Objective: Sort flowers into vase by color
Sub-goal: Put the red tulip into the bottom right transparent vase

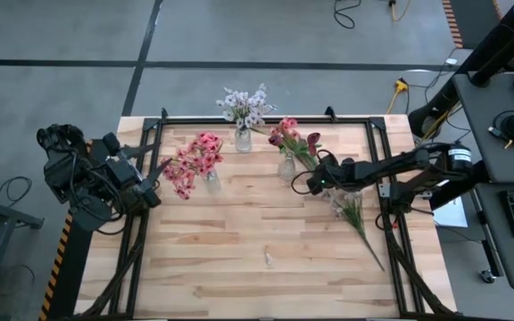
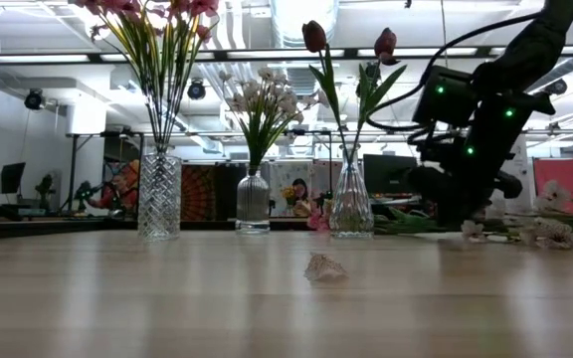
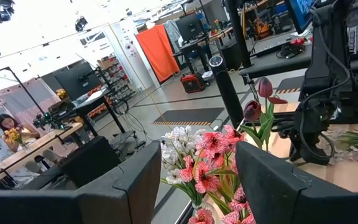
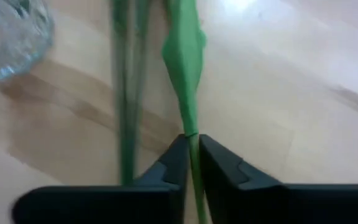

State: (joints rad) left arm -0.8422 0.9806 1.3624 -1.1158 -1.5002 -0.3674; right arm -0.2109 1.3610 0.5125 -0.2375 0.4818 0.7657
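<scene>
Three vases (image 1: 243, 139) already filled; right gripper (image 4: 191, 155) pinching a green stem (image 4: 185, 68), few flowers (image 1: 355, 214) left on table

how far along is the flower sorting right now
Mostly done: pink flowers, white flowers and red tulips each stand in their own vase. In hand: the right gripper has pinched a green stem near the tulip vase. Left: a few flowers lying on the table. The left gripper waits, open.
</scene>
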